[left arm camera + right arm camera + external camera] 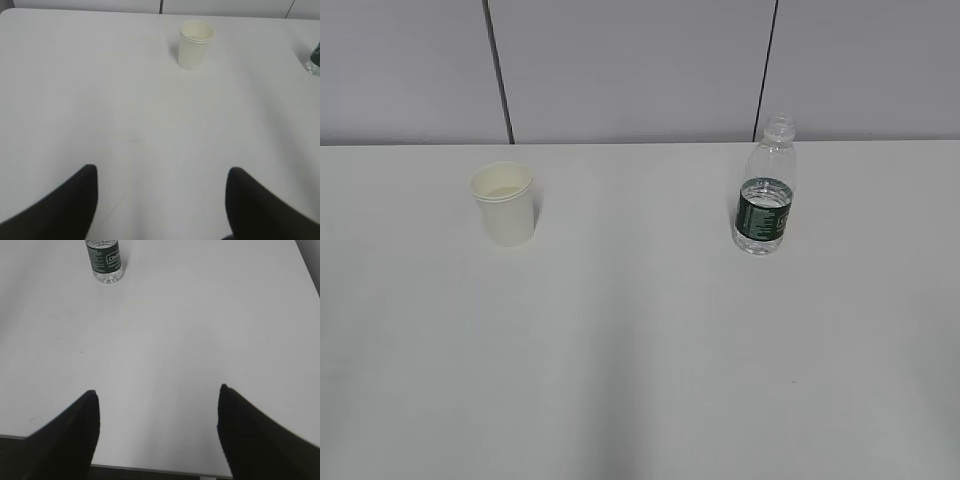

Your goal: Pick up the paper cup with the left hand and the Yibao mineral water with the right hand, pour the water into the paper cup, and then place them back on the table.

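a: white table [640, 360] is seen bearing both items. cream paper cup [503, 203] is placed upright on the left, yibao mineral water [764, 186] upright on the right, well apart, uncapped.

b: gripper states?

a: left hand [160, 200] is held with fingers spread wide, nothing between them; the cup is seen far ahead of it. right hand [157, 432] is likewise spread and empty, raised well above table height, the bottle far ahead and to its left.
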`<state>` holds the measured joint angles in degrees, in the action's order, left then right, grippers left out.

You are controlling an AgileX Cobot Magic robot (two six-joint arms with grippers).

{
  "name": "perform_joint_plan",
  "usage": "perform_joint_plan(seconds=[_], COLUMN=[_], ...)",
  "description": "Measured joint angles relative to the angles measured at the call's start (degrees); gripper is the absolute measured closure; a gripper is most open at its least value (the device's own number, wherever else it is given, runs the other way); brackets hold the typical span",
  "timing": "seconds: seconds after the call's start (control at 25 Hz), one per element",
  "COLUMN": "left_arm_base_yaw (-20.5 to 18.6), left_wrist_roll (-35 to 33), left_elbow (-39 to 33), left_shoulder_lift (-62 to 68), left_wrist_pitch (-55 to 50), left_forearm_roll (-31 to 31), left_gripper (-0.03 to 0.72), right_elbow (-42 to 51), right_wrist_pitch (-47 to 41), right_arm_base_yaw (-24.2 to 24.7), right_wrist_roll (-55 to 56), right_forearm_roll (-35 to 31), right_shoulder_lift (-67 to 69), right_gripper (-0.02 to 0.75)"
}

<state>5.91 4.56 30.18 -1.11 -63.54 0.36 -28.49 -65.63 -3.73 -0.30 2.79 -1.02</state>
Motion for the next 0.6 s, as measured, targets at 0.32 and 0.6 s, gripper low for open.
perform_joint_plan(seconds=[0.32, 0.6], left_arm_base_yaw=[0.0, 0.0], left_wrist_roll=[0.0, 0.0], left_elbow=[0.0, 0.0], left_shoulder_lift=[0.0, 0.0], left_wrist_pitch=[0.0, 0.0], left_forearm_roll=[0.0, 0.0], left_gripper=[0.212, 0.223], right_elbow=[0.0, 0.0], right_wrist_pitch=[0.0, 0.0], right_arm_base_yaw=[0.0, 0.0], right_wrist_roll=[0.0, 0.0], right_forearm_roll=[0.0, 0.0], right_shoulder_lift=[0.0, 0.0], right_gripper=[0.204, 0.204])
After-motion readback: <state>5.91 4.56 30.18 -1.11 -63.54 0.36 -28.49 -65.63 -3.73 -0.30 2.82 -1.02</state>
